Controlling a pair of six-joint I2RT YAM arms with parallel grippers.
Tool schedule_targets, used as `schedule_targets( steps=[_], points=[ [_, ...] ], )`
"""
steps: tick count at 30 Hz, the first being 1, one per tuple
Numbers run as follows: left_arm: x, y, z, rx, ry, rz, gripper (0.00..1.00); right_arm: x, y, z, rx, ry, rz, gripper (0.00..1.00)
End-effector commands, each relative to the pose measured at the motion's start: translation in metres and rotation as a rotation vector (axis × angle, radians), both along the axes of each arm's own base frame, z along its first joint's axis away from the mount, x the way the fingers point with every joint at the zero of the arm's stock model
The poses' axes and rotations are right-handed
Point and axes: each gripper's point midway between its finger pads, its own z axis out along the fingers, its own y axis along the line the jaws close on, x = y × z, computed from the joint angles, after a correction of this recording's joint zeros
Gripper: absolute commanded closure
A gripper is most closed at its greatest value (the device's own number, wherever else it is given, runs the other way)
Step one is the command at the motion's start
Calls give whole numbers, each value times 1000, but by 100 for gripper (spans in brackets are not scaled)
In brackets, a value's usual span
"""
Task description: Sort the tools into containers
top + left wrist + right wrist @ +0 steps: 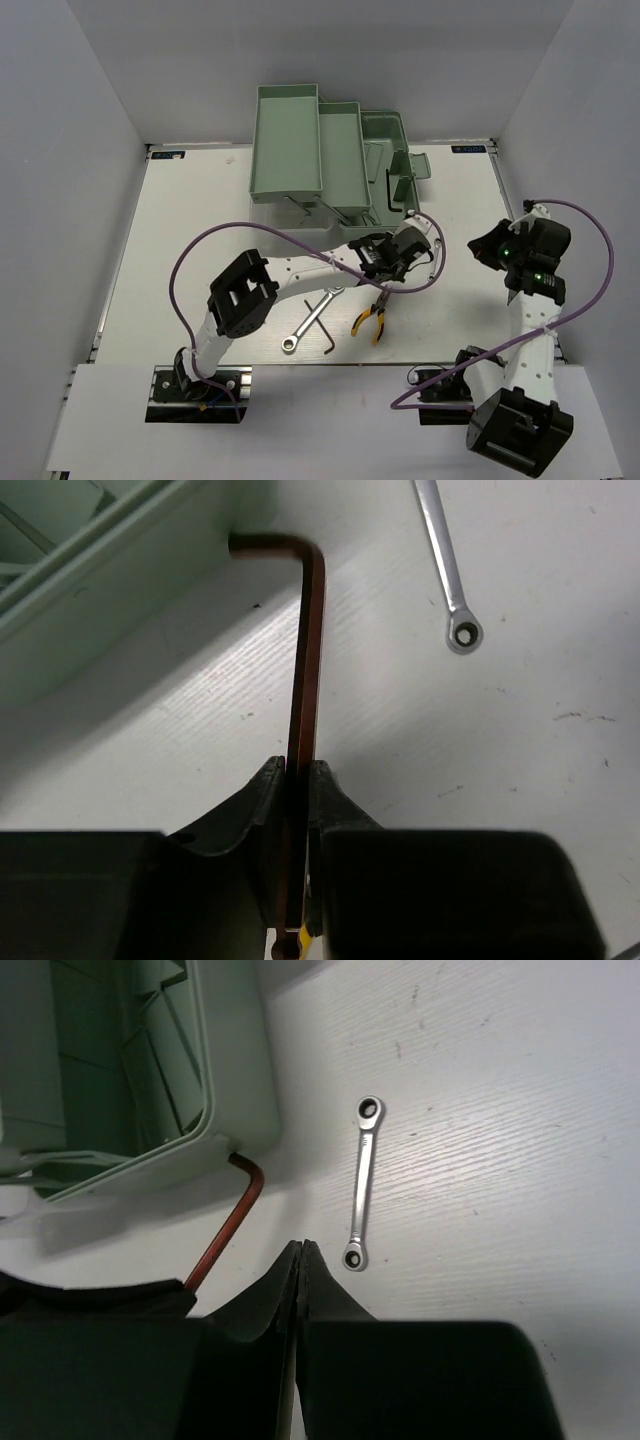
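Observation:
In the left wrist view my left gripper is shut on the long arm of a brown hex key. The key's short end points at the mint-green toolbox. In the top view that gripper hangs just in front of the toolbox. My right gripper is shut with nothing between its fingers, and it stands off to the right. The silver ratchet wrench lies flat on the table. Beside it lie a dark hex key and yellow-handled pliers.
The toolbox's stepped trays stand open at the back centre, and its wall rises close to the held key's bend. The left arm's purple cable loops over the table's left half. White walls enclose the table on three sides.

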Motion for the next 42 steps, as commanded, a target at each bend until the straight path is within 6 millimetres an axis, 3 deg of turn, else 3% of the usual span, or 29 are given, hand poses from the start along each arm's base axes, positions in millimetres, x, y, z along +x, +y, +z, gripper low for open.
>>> schedule_targets(
  steps=[1,2,7,11,20,22,25,26,29,36,42],
  points=[
    [29,0,76,-136,-111,34,100,0,13,8,23,-59,90,100],
    [35,0,83,-145,-124,37,100,0,13,7,24,-57,95,100],
    [26,-19,102,-186,-88,-92,100,-1,12,2,30,-50,93,100],
    [19,-18,88,-153,-50,-130,100,0,11,1,40,-47,84,100],
    [12,-11,85,-134,-33,-149,100,0,10,-1,41,-45,80,100],
    [8,-5,65,-78,13,-139,100,0,10,-4,45,-33,82,100],
    [3,1,37,-31,68,-120,74,0,11,-6,54,-20,85,90],
    [0,1,22,-16,96,-115,54,0,11,-6,57,-22,87,89],
    [-2,-1,0,-3,128,-112,43,0,13,-8,67,-11,92,88],
    [-5,-14,-30,21,157,-121,43,-1,11,-10,63,-4,88,88],
    [-7,-6,-59,79,195,-97,43,-1,10,-11,66,-1,83,86]
  ],
)
